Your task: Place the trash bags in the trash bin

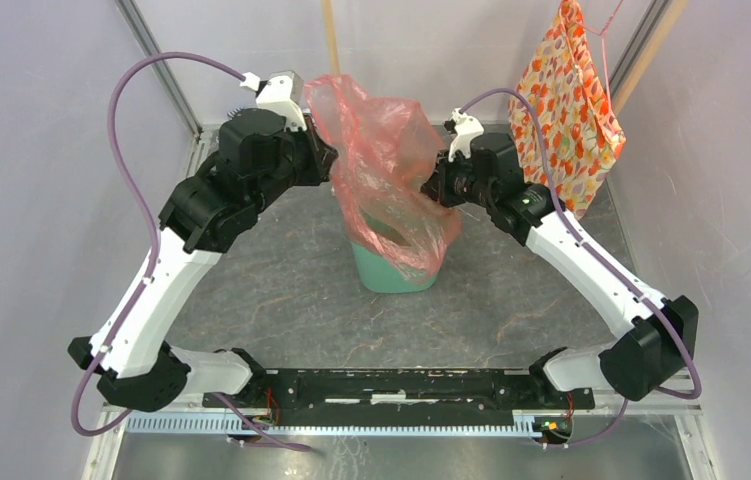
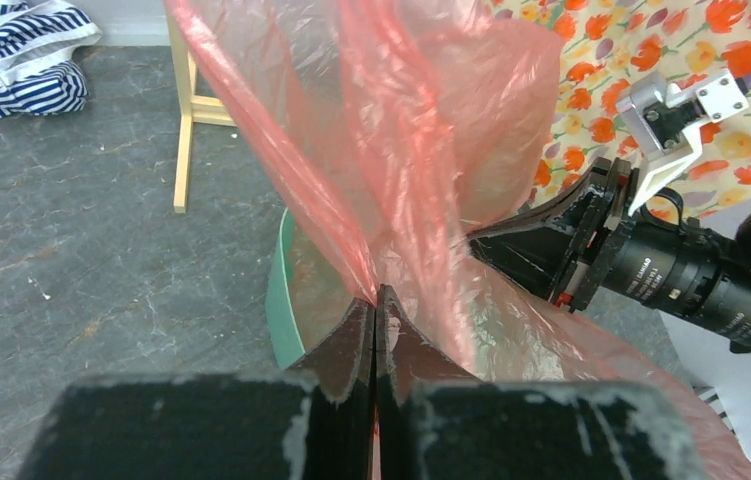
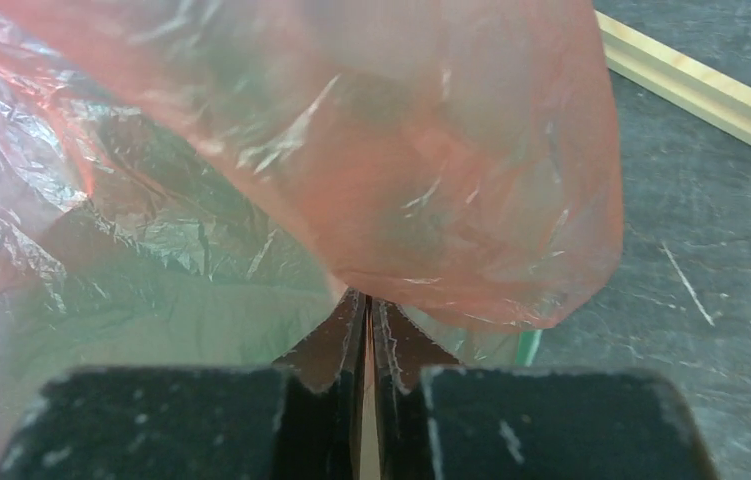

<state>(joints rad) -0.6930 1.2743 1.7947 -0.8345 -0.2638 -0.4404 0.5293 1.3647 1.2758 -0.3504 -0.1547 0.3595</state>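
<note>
The red-orange trash bag [image 1: 381,150] is held up at centre frame, its lower part draped over the mint-green trash bin [image 1: 394,278] standing on the grey worktop [image 1: 281,290]. Its film is pinched by the left claw [image 2: 379,300] and the right claw [image 3: 366,305], both clamped on it. A floral bag [image 1: 566,110] is hung at upper right.

Left tool [image 2: 379,295] and right tool [image 3: 366,300] pinched closed
</note>
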